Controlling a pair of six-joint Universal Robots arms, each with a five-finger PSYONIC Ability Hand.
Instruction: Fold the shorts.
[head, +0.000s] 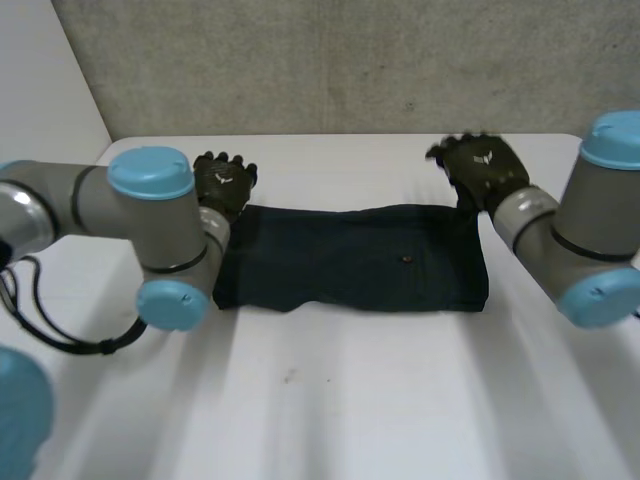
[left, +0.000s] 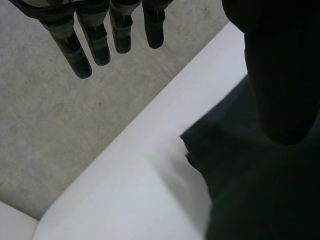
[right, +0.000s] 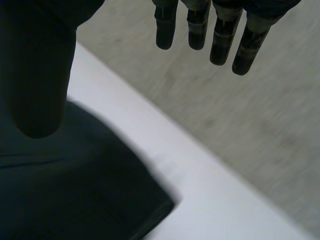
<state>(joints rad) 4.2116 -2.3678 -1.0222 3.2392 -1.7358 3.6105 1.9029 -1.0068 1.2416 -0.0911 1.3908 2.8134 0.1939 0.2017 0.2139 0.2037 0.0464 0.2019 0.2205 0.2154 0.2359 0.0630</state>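
Shorts (head: 350, 258), dark and folded flat, lie across the middle of the white table (head: 330, 400) with their long axis running from 9 o'clock to 3 o'clock in the head view, so the bare table at 6 o'clock is nearest the robot. A small spot (head: 407, 259) marks the cloth right of its middle, and the left arm (head: 175, 245) covers the 9 o'clock end. At the far long edge, the left hand (head: 225, 182) is by the far corner at about 10 o'clock from the cloth's middle. The right hand (head: 482, 165) is by the far corner at about 2 o'clock. From the left hand the shorts lie toward 4 o'clock, from the right hand toward 8 o'clock, and each hand looks about as near to its own corner as the other. Both hands are released and hold nothing. In the left wrist view the fingers (left: 82, 50) are straight and spread past the table edge with the thumb (left: 280, 75) over the cloth, and the right wrist view shows the same. I cannot tell whether either thumb touches the cloth. Behind the table at 12 o'clock is a grey wall (head: 330, 60). My judgement is that the shorts are already folded in half lengthwise, one leg over the other, and each hand must close on its corner before the far edge can come toward 6 o'clock.
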